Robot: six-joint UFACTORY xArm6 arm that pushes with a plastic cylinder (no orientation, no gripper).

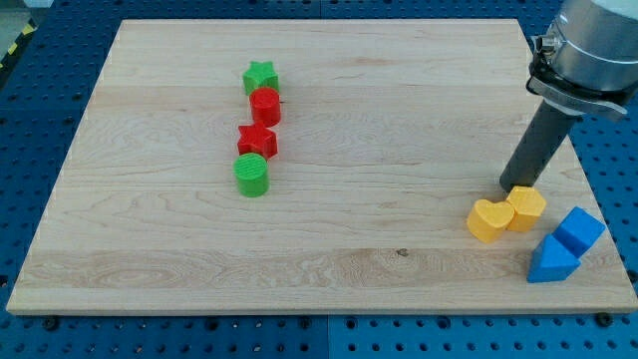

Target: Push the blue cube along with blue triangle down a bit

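My tip [511, 186] sits just above the yellow blocks [508, 214]. The blue cube [579, 230] touches the blue triangle [551, 261] near the board's [329, 249] bottom right corner.

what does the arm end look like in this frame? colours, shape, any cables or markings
A straight dark rod, round and charcoal-black, down to my tip. Above it sits a grey cylindrical arm housing with a metallic clamp ring and a small bracket on its left edge. No cables or markings visible.

A pale wooden board [329, 249] rests on a blue perforated table [40, 110], evenly lit.
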